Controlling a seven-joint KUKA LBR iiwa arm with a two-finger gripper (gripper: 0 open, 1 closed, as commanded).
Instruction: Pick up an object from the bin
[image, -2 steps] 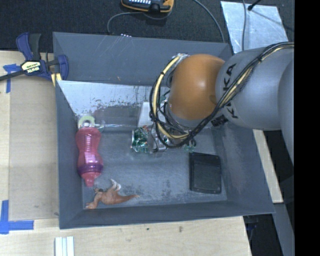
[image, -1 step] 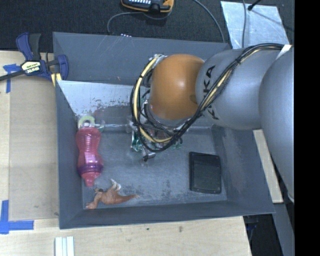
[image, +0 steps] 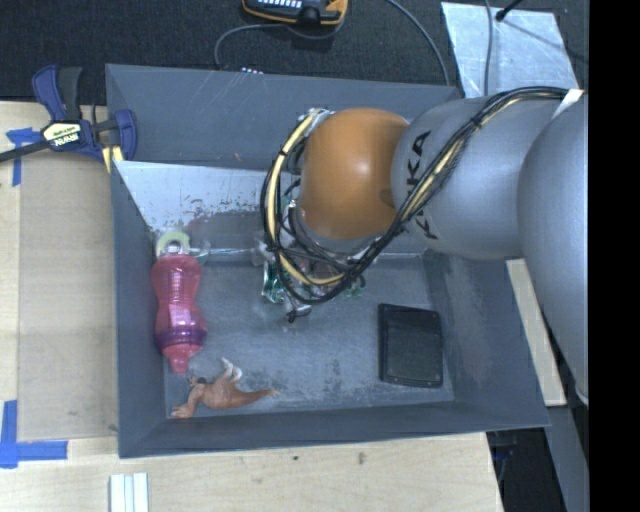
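"Gripper (image: 291, 305) hung low over bare floor in the middle of the bin (image: 135, 330), tucked under the arm's orange cover (image: 350, 175) and looped cables."

"Open or closed?"

"Couldn't tell from where I stood, nor whether it held anything."

"What lay closest?"

"A pink bottle (image: 178, 305) lay along the left wall, apart from the gripper. A flat black pad (image: 410, 345) lay to its right and slightly nearer, also apart. A small orange toy dinosaur (image: 220, 392) lay by the near wall, just nearer than the bottle."
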